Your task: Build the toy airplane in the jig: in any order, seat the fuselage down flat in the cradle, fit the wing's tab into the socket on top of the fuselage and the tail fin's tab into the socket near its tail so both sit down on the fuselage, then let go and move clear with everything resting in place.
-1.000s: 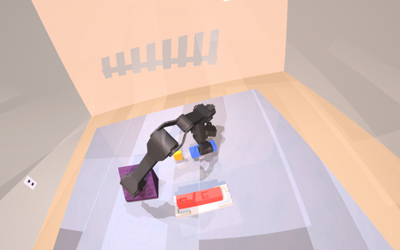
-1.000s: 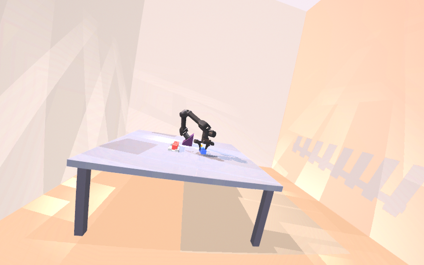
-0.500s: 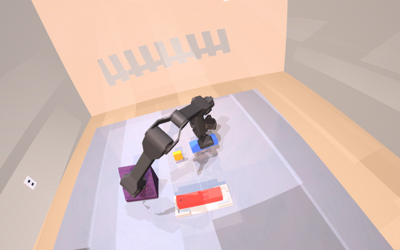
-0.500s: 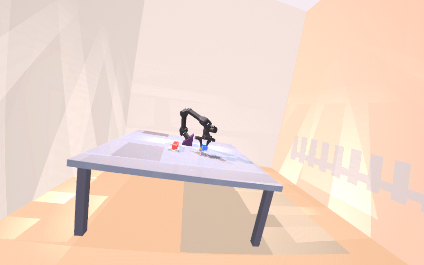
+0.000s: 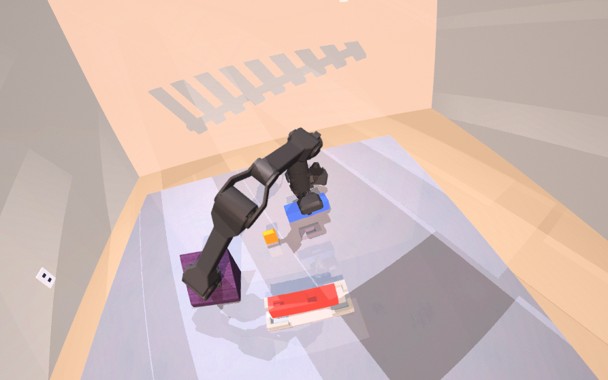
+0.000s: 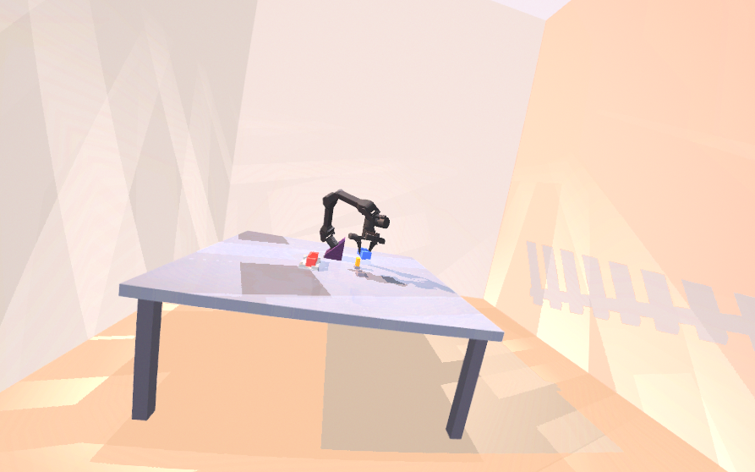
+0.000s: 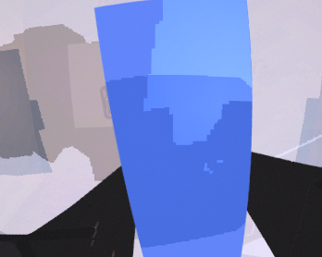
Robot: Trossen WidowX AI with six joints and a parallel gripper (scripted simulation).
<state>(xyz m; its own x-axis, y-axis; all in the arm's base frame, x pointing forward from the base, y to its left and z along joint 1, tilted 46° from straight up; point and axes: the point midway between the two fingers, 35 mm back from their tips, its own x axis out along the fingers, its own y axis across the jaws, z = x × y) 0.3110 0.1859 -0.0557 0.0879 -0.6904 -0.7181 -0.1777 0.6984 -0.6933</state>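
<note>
My gripper (image 5: 308,206) (image 6: 365,251) (image 7: 179,165) is shut on the blue wing (image 5: 293,213) (image 6: 365,255) (image 7: 189,55), a finger on each long side. The wing hangs a little above the table, and its tab is hidden. The red fuselage (image 5: 296,303) (image 6: 311,256) lies lengthwise in the white cradle (image 5: 312,318), with two dark sockets showing on top. Whether it is fully down is hard to tell. The orange tail fin (image 5: 271,237) (image 6: 358,261) stands on the table, left of the wing in the top view.
The purple wedge-shaped block (image 5: 190,262) (image 6: 336,251) stands at the arm's base, left of the cradle in the top view. The grey-white table (image 5: 164,330) (image 6: 309,308) carries everything. Broad shadows lie across it, a large dark one right of the cradle in the top view.
</note>
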